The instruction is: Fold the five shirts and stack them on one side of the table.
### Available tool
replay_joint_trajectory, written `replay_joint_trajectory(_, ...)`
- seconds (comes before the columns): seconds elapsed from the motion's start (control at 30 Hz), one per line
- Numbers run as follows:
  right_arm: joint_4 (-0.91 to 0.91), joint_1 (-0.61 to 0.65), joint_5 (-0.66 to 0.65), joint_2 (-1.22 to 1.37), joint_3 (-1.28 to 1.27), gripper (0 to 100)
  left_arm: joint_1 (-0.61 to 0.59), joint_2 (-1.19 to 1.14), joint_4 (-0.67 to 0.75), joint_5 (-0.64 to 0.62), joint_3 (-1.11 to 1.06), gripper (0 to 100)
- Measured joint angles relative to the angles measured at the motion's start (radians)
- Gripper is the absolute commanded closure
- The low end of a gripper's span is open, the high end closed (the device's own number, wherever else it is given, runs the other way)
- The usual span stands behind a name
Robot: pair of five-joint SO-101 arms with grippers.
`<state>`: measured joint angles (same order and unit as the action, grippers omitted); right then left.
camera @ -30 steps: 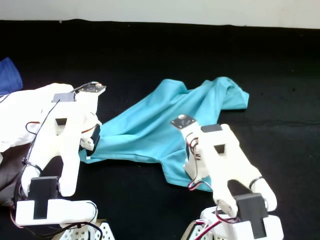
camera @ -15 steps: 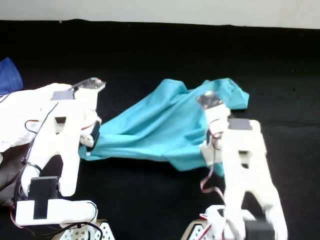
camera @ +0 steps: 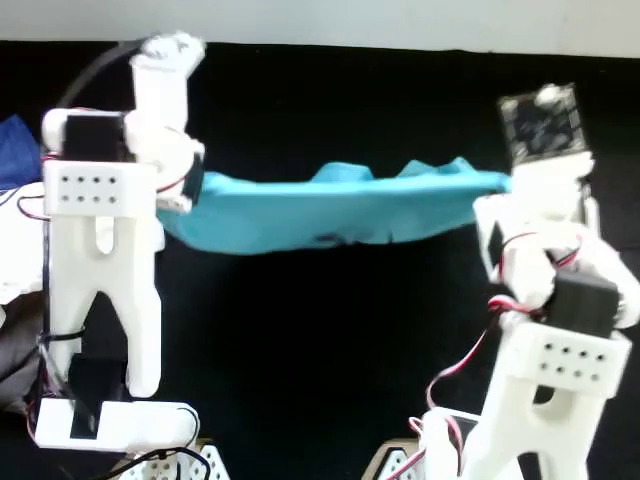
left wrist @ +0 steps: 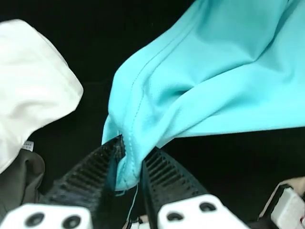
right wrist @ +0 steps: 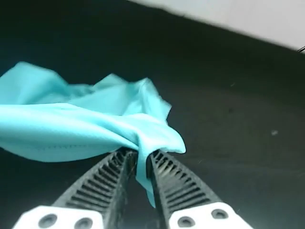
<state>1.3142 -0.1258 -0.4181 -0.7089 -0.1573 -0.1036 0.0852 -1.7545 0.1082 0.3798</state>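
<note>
Turquoise smooth-fabric shirt [camera: 330, 205]: pulled out in a long band across the middle of the high view. It appears held up off the black table [camera: 330, 380] and sags a little at centre.

Left gripper [left wrist: 131, 157]: clamped on a stitched hem at the band's left end.
Right gripper [right wrist: 141, 160]: clamped on a bunched corner at the band's right end.
Both arms stand tall, one at frame left and one at frame right.

Far left of the high view: crumpled white cloth [camera: 15, 240], with a dark blue cloth [camera: 18, 150] above it at the frame edge. A dark grey-brown cloth [left wrist: 19, 181] lies against the white one. These are probably other shirts; none looks neatly folded.

Step in hand, my reading: lift and spread before the first fold. The task looks early, with no tidy stack seen.

Next move calls for both arms to lift higher and spread wide, so the shirt hangs open. Then lay it down, let go and regrip for the fold. The grips are thin, so an end could slip out.
</note>
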Motion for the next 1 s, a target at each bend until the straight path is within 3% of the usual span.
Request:
replay_joint_trajectory(0.17,0.095,-0.011,0.0,0.169,0.37,99.3,0.008,0.006,-0.006,-0.107,0.158,99)
replay_joint_trajectory(0.53,0.235,-0.026,0.0,0.331,1.062,99.3,0.066,0.324,-0.009,-0.124,0.319,99)
replay_joint_trajectory(0.8,0.238,-0.032,0.0,0.281,1.258,99.3,0.049,0.531,0.028,-0.124,0.319,99)
replay_joint_trajectory(1.0,0.218,-0.032,0.0,0.241,1.297,99.3,0.015,0.551,0.029,-0.123,0.281,99)
